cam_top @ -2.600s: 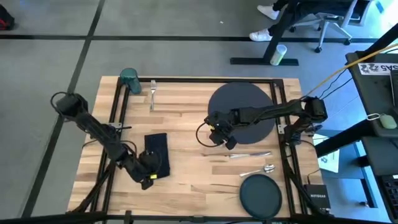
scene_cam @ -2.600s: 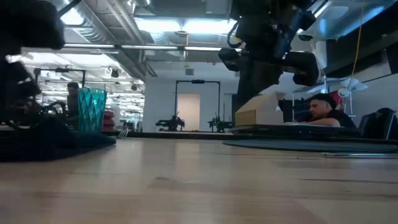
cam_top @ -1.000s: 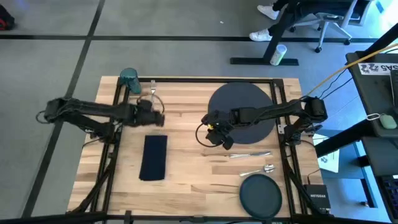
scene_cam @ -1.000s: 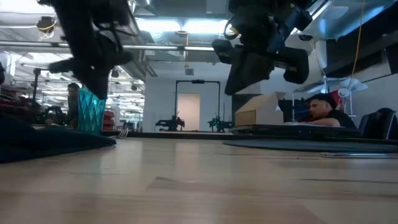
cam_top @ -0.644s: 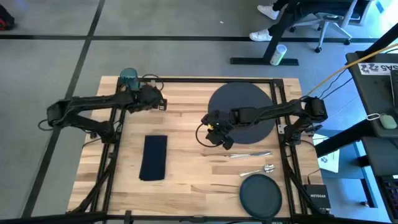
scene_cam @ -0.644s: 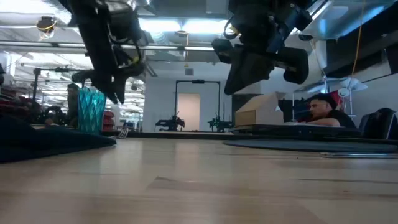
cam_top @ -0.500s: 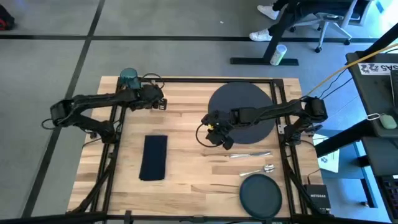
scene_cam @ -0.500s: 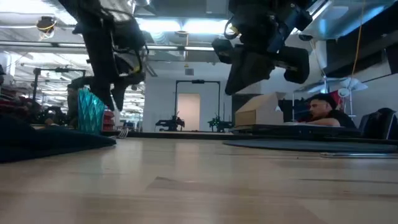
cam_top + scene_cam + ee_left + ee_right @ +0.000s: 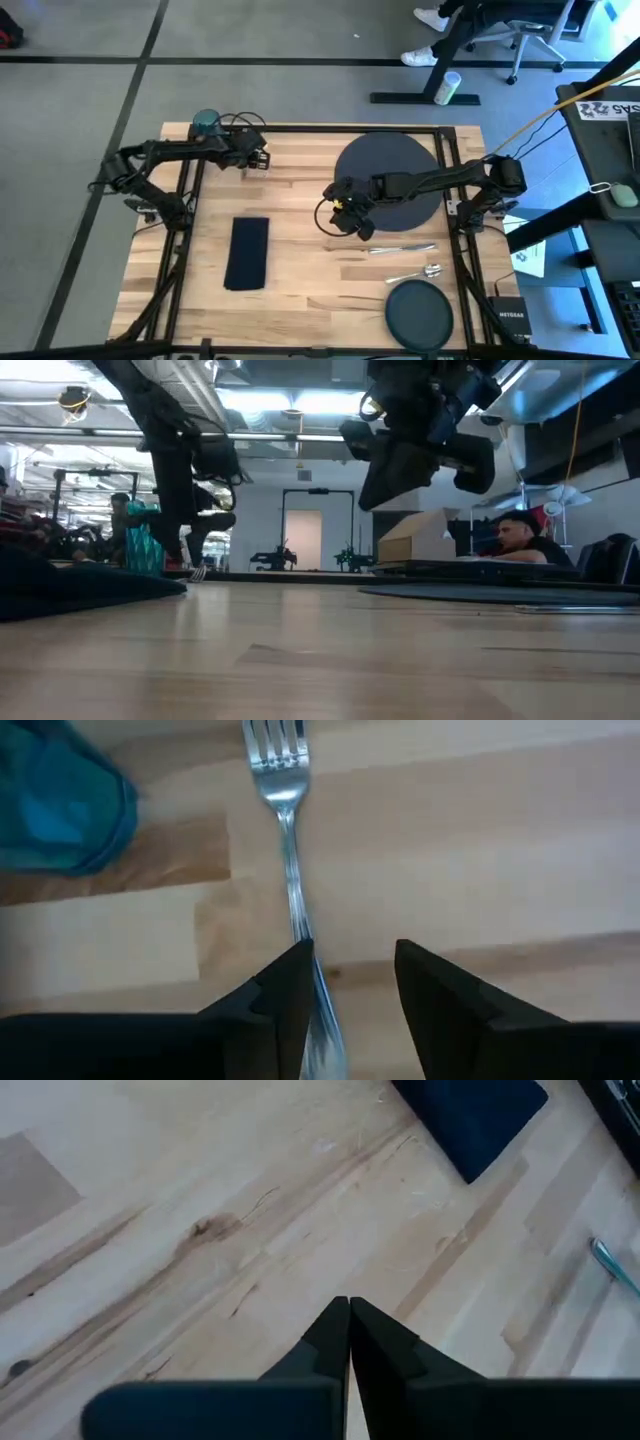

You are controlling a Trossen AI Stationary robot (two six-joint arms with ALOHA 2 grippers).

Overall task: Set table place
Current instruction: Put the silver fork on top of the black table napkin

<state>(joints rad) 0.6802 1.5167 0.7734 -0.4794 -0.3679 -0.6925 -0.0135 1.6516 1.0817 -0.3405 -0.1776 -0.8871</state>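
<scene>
The left claw [image 9: 350,985] hung low over the handle of the fork [image 9: 283,820], its fingers apart, one finger at the handle and the other clear to the side, so nothing was gripped yet. The teal cup [image 9: 206,122] stood just beside the fork at the far left corner of the surface [image 9: 300,255]. The right claw [image 9: 349,1330] waited with its fingers pressed together and empty, hovering above bare wood at the near edge of the large dark charger [image 9: 395,165]. Farther out, the navy napkin [image 9: 247,252] lay flat on the left half of the surface, well apart from the charger. The knife [image 9: 403,250] and the spoon [image 9: 415,272] rested near the right rail, and the smaller dark plate [image 9: 419,313] sat at the near right edge, not on the charger. By this layout the setting looked barely begun: only the napkin and perhaps the charger seemed placed, while the fork, knife, spoon, plate and cup remained to be gathered around the charger, the fork likely first.
</scene>
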